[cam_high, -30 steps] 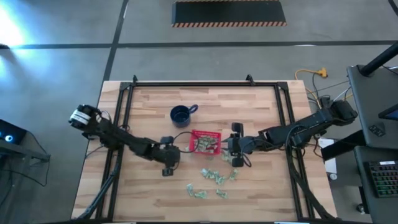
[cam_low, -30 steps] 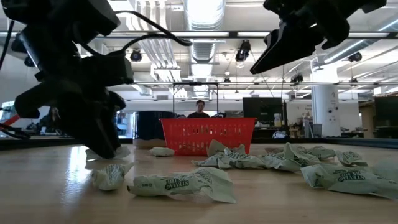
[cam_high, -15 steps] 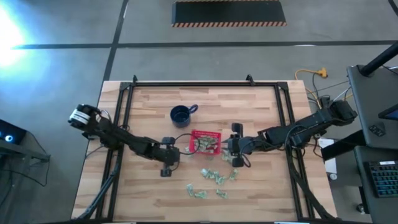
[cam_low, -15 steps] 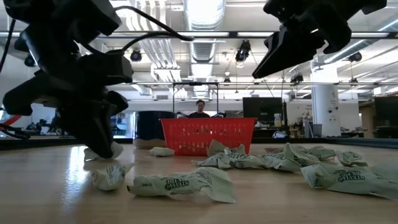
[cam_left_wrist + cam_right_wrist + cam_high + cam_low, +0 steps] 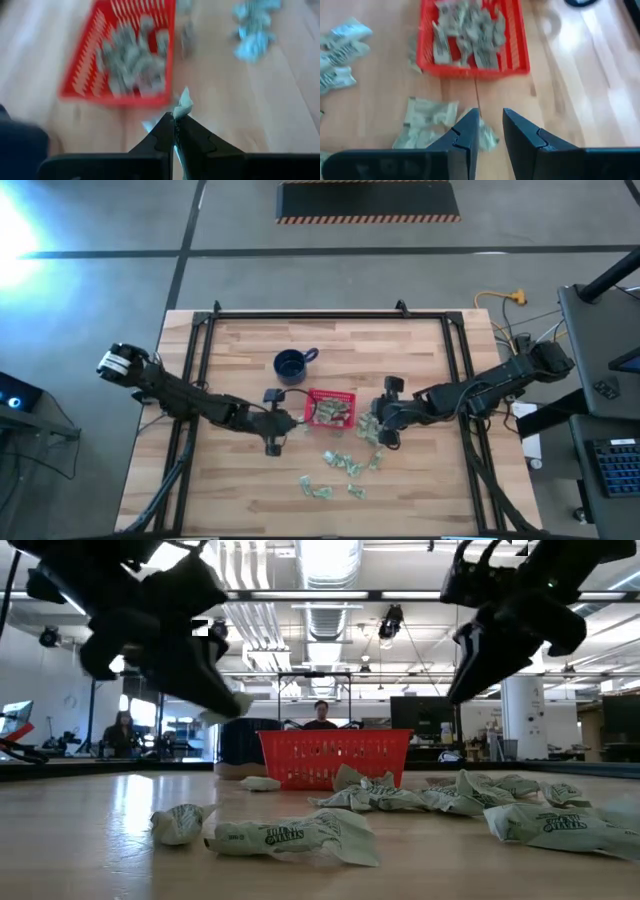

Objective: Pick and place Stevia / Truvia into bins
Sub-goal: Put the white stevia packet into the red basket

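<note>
The red basket (image 5: 330,408) stands mid-table with several sachets in it. More pale green-and-white sachets (image 5: 340,465) lie loose on the wood nearer the front edge. My left gripper (image 5: 175,122) is just left of the basket, raised off the table, shut on one sachet (image 5: 184,102). My right gripper (image 5: 491,122) hovers right of the basket with a gap between its fingers. It is above a crumpled sachet (image 5: 487,137) lying flat on the table and touches nothing. My left gripper pinches one end of the sachet (image 5: 179,111) between its two fingertips. The rest of the paper sticks out past the tips. In the low view the sachet (image 5: 228,705) hangs at the gripper's end, lifted clear of the table.
A dark blue mug (image 5: 291,364) stands beyond the basket toward the far left. A flat sachet (image 5: 427,117) lies beside the right gripper. Black frame rails (image 5: 200,360) run along the table's sides. A person (image 5: 320,715) is in the room behind.
My left gripper has taken hold of a sachet on the table and risen with it, lifting it clear and moving toward the basket. My right gripper has moved from beside the basket toward the table's right edge and tipped its fingers downward.
</note>
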`<state>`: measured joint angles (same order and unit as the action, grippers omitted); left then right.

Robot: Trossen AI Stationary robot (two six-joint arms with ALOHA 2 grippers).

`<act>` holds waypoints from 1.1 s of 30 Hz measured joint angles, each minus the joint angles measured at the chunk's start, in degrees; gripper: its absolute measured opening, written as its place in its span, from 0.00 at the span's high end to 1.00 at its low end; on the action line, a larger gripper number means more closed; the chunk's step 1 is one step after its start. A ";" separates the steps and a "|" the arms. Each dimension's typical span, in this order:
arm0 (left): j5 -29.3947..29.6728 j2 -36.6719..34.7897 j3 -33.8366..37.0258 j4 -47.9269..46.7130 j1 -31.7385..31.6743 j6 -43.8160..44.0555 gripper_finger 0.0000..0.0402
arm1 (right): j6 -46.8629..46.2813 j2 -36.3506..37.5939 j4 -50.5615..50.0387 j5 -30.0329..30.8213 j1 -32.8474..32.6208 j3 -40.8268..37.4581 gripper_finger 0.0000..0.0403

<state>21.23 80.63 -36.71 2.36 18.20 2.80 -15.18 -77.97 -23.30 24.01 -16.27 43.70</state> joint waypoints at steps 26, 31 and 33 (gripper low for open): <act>-6.20 9.96 -2.07 21.27 -11.45 -11.18 0.91 | -6.97 0.00 -5.90 -0.48 -0.37 -1.16 0.83; -6.03 9.67 -2.05 21.24 -11.50 -11.18 0.78 | -7.75 0.00 -5.68 -0.50 -0.37 -2.07 0.82; -6.03 9.44 -2.05 21.24 -11.50 -11.18 0.74 | -8.38 0.00 -5.02 -0.50 -0.37 -2.66 0.82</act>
<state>15.20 90.06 -38.76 23.60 6.70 -8.38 -23.56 -77.97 -28.31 23.51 -16.64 41.04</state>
